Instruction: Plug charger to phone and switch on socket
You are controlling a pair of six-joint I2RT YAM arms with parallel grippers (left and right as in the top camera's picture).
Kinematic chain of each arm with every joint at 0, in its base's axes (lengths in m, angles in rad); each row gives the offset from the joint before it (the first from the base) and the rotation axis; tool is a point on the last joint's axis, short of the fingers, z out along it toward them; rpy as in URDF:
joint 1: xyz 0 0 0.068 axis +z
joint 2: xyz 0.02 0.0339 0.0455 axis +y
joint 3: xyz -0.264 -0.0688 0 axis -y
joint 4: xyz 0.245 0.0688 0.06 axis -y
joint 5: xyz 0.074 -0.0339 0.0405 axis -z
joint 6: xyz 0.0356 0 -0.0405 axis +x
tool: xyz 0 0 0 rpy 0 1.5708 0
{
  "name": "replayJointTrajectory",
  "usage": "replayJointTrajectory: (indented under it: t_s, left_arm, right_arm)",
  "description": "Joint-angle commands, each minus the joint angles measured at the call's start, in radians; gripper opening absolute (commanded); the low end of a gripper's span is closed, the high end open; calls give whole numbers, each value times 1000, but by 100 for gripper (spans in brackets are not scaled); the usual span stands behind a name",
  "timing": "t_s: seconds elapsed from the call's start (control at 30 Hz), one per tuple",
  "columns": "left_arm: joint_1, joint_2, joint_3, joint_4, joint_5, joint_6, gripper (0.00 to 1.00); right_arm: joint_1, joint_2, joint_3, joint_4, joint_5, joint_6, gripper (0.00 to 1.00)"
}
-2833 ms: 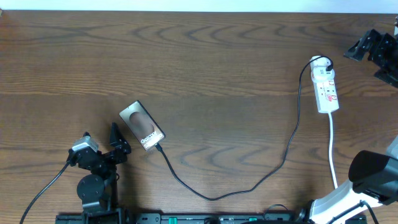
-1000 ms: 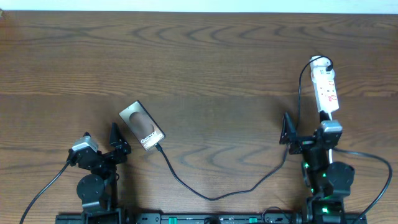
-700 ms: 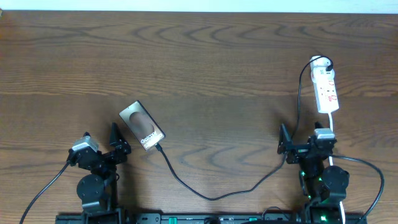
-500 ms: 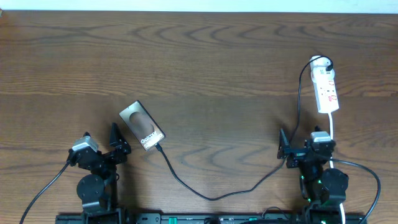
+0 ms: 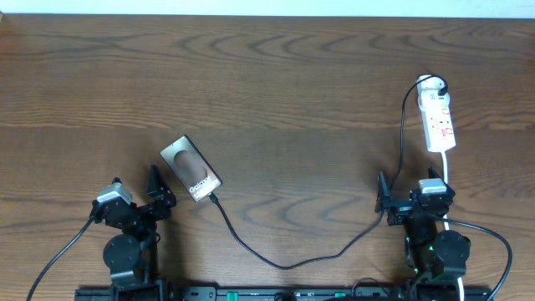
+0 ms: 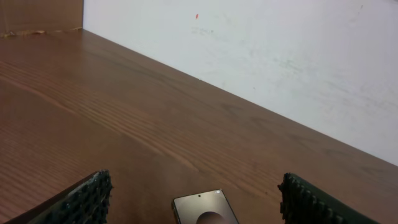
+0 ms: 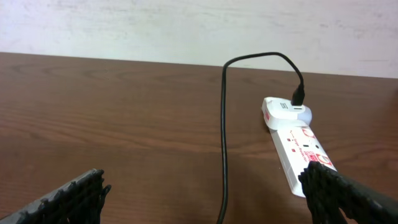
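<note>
The phone [image 5: 191, 168] lies on the desk [image 5: 267, 75] just ahead of the left tool [image 5: 135, 191], whose fingers are spread and empty. The charger [image 5: 284, 264] runs from the phone's near edge to the socket [image 5: 438, 122]; full seating cannot be confirmed. The right tool [image 5: 408, 194], likewise spread and empty, has drawn back to the near side of the desk.

This looks like a robotics lab bench: a left arm [image 5: 125, 249] and right arm [image 5: 436, 249] mounted on a black rail [image 5: 276, 294] at the edge of a wood-grain surface [image 5: 267, 84], against a plain white wall [image 7: 155, 25].
</note>
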Motion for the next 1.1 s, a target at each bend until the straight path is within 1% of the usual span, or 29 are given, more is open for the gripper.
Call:
replayJointTrajectory:
  t_s: [0.0, 0.1, 1.07]
  left_arm:
    - [4, -5, -14, -45, -10, 14, 85]
    - [4, -5, -14, -45, -10, 14, 85]
    - [4, -5, -14, -45, -10, 14, 84]
  right_arm:
    - [14, -35, -1, -5, 11, -13, 99]
    - [14, -78, -1, 1, 11, -13, 99]
    - [13, -76, -1, -5, 11, -13, 99]
